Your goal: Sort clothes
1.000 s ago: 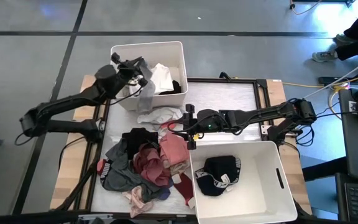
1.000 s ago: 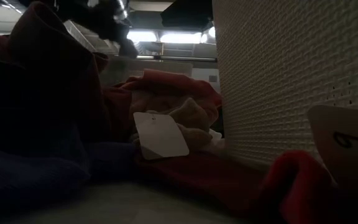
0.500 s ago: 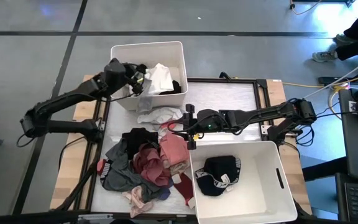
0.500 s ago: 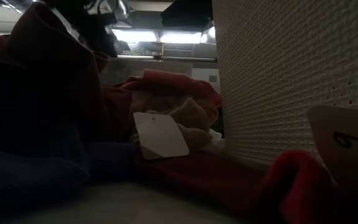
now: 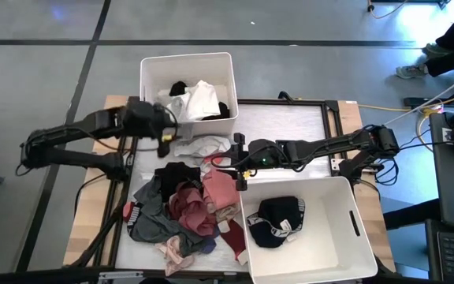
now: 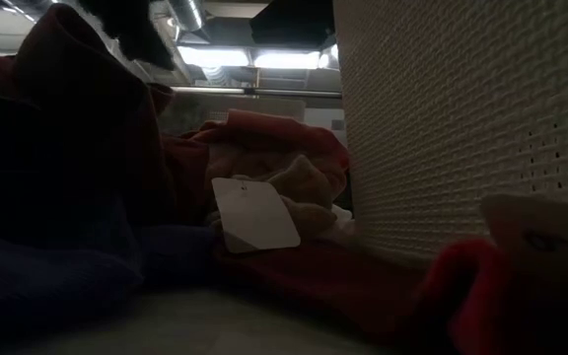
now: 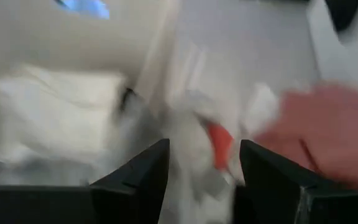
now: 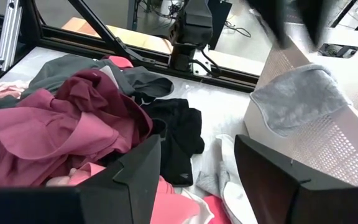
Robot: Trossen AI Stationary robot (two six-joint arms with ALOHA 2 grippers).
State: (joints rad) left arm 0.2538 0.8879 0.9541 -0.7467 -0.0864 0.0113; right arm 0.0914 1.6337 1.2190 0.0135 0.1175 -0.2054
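With both the left gripper point(image 5: 166, 130) and right gripper point(image 5: 241, 162) parted and empty, the heaped small fabric clothes point(image 5: 187, 207) at lower centre risk being snagged several at once.

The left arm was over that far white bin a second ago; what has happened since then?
The left gripper has let go of a grey garment, which now hangs over the rim of the far bin, and the arm has pulled back off the bin toward the pile on the table, fingers open. The right gripper stayed open beside the clothes pile; the near bin with its black garment is unchanged.
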